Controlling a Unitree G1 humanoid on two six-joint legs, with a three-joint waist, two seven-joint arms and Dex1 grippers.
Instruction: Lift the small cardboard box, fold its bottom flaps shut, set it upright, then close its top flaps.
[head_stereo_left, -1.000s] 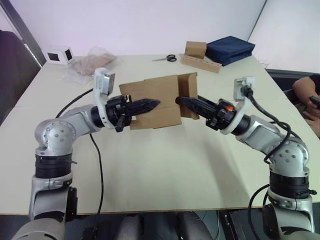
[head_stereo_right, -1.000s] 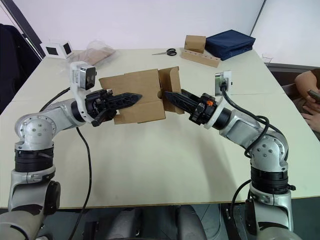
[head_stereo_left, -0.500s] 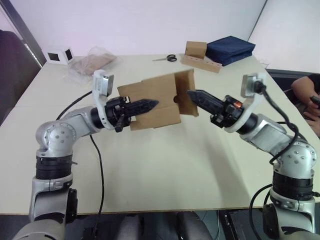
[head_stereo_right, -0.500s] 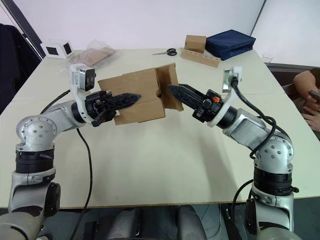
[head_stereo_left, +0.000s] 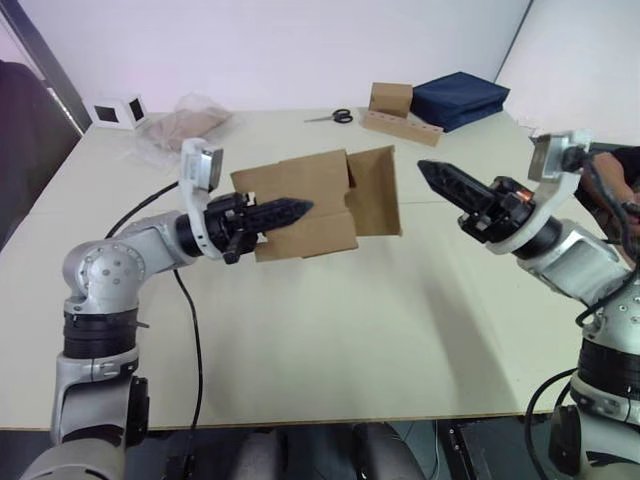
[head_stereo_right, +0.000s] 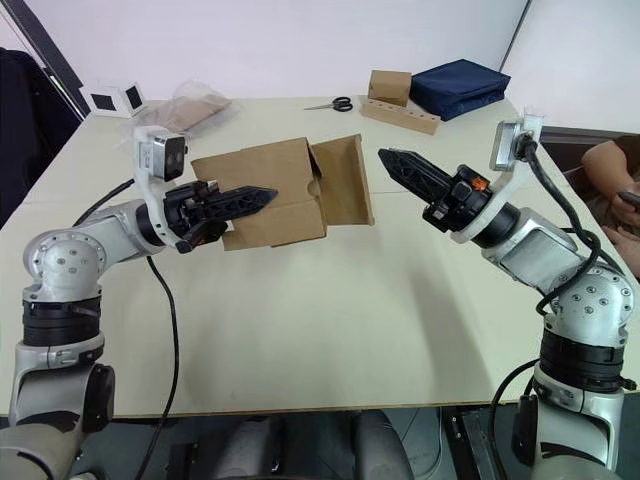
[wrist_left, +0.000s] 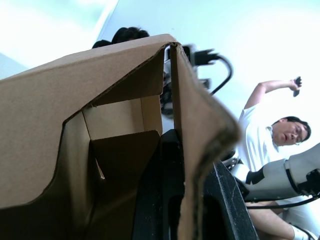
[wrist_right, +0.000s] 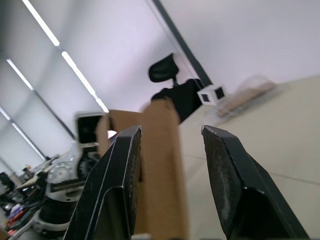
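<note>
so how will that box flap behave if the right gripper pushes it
The flap probably swings easily: it juts out on one creased hinge, untouched by the open right gripper. The box looks light, since the left gripper holds it off the table by one wall. A hard push might twist it in that grip.

no readable text, labels, brands or numbers, small cardboard box (head_stereo_left: 300, 205) plain and unmarked
</note>
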